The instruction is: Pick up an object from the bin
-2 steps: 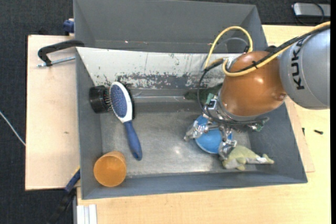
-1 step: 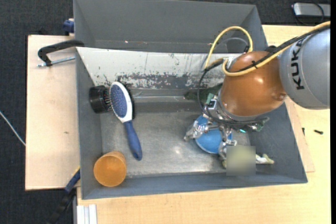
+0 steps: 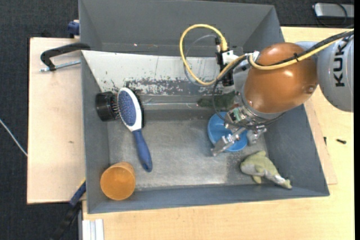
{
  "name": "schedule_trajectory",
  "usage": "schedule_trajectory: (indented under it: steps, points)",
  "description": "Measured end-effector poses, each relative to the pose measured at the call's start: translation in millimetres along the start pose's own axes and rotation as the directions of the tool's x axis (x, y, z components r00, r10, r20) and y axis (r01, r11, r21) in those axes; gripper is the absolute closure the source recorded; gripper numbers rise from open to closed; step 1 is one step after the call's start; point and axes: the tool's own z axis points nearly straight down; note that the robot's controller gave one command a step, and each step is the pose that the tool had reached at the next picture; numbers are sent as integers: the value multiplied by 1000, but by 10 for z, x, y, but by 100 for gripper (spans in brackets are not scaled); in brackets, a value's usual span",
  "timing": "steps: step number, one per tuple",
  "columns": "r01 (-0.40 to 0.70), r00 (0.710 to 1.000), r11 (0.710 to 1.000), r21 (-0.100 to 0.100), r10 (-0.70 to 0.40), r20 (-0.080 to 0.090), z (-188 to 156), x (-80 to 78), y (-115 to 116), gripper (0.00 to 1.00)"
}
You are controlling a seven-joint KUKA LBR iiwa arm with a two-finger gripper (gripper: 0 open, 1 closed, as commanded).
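Observation:
My gripper hangs below the orange dome at the bin's right middle, low over a blue round lid-like disc. Its metal fingers stand apart, open, across the disc's lower right part, which they partly hide. I cannot tell whether they touch the disc. Just below and to the right, in the bin's near right corner, lies a grey-green soft toy animal, apart from the gripper.
A blue hairbrush lies at the left middle, its handle pointing to the front. A black round cap touches the brush's head. An orange cup sits in the near left corner. Bare floor lies between brush and disc.

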Motion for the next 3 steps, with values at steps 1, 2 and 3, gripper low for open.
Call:
schedule_trajectory:
  steps: [1,2,3]
  points:
    - [-329,944,944,-15,329,1,84,231,-217,0]
    - [-329,944,944,-15,329,1,75,229,-222,100]
    - [-162,987,987,9,162,-3,-1567,153,-150,100]
